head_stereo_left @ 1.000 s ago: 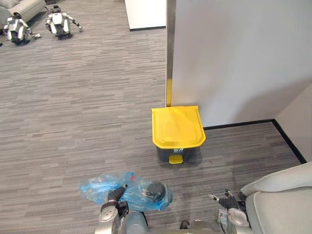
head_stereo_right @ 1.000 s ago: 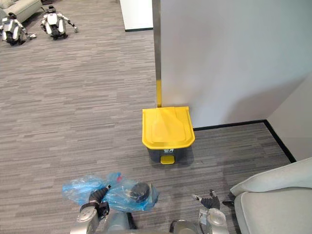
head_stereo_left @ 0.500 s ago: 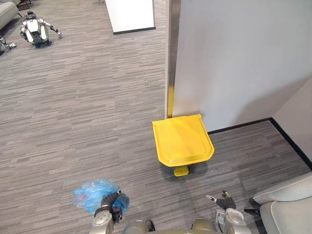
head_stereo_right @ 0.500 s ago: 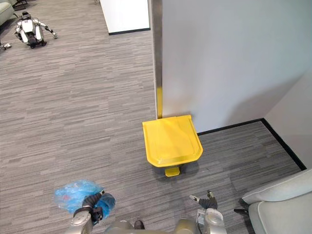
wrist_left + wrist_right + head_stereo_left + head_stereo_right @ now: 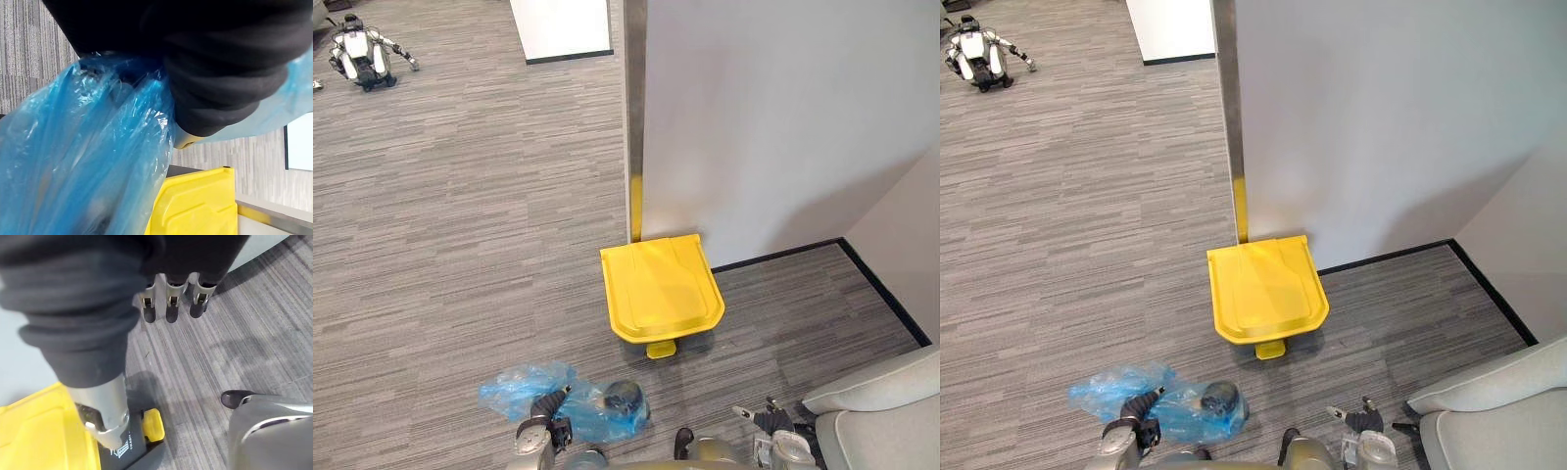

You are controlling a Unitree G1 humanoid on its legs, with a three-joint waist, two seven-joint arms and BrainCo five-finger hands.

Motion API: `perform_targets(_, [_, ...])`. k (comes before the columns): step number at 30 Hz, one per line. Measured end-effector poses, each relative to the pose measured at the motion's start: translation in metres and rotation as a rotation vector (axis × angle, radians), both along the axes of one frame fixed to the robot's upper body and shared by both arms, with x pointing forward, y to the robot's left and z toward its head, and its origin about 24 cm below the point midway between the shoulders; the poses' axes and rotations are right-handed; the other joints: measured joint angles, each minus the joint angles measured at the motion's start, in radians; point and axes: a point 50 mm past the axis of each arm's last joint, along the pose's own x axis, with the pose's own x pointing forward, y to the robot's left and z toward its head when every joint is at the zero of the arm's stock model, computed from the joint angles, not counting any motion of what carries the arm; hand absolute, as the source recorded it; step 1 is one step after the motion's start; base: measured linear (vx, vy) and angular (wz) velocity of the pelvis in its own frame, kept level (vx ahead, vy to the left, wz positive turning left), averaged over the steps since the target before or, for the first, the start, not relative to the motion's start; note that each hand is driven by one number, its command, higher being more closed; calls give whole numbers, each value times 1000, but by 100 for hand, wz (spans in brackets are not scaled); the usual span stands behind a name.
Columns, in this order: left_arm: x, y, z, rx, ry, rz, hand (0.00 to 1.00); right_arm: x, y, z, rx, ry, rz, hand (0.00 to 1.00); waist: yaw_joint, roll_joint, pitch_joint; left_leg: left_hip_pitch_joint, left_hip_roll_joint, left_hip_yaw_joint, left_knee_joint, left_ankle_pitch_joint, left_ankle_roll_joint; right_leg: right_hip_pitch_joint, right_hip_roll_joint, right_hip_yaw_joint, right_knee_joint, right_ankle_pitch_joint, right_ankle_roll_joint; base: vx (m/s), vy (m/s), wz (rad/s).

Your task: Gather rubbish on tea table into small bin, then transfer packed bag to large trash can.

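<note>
The left hand (image 5: 546,411) is gripping the blue bag (image 5: 514,392) with fingers curled into its plastic, the bag hanging above the floor (image 5: 460,245) near the yellow-lidded trash can (image 5: 658,286), while the right hand (image 5: 171,293) is holding nothing, its fingers relaxed.

Grey striped carpet (image 5: 1058,196) spreads under and ahead of the fingers of the right hand (image 5: 1363,424). Well beyond them rises a white wall (image 5: 1381,117), its corner capped by a metal strip (image 5: 1227,98) with a yellow band (image 5: 1241,211) at the foot, black skirting (image 5: 1381,258) along its base. A pale grey sofa (image 5: 1498,411) sits on the carpet just right of the fingers.
</note>
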Motion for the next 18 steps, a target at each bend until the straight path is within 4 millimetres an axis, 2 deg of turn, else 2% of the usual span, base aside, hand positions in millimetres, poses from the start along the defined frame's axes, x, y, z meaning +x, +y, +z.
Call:
perform_targets(7, [-9, 9, -5, 20, 44, -1, 100, -5, -2, -3, 4, 27, -7, 0, 1, 8, -7, 0, -22, -35, -29, 20, 19, 61, 0, -2, -152, 85, 15, 3, 55, 2])
perform_targets(11, [-9, 21, -3, 58, 47, -4, 100, -5, -7, -2, -5, 24, -21, 0, 2, 14, -16, -14, -31, -65, -31, 31, 25, 89, -2, -17, -223, 129, 13, -46, 18, 11])
perform_targets(18, [-11, 31, -1, 91, 54, -26, 100, 1, -9, -1, -8, 24, -15, 0, 2, 13, -18, -16, -38, -72, -64, 58, 25, 91, 0, -13, -269, 171, 7, -83, -5, -2])
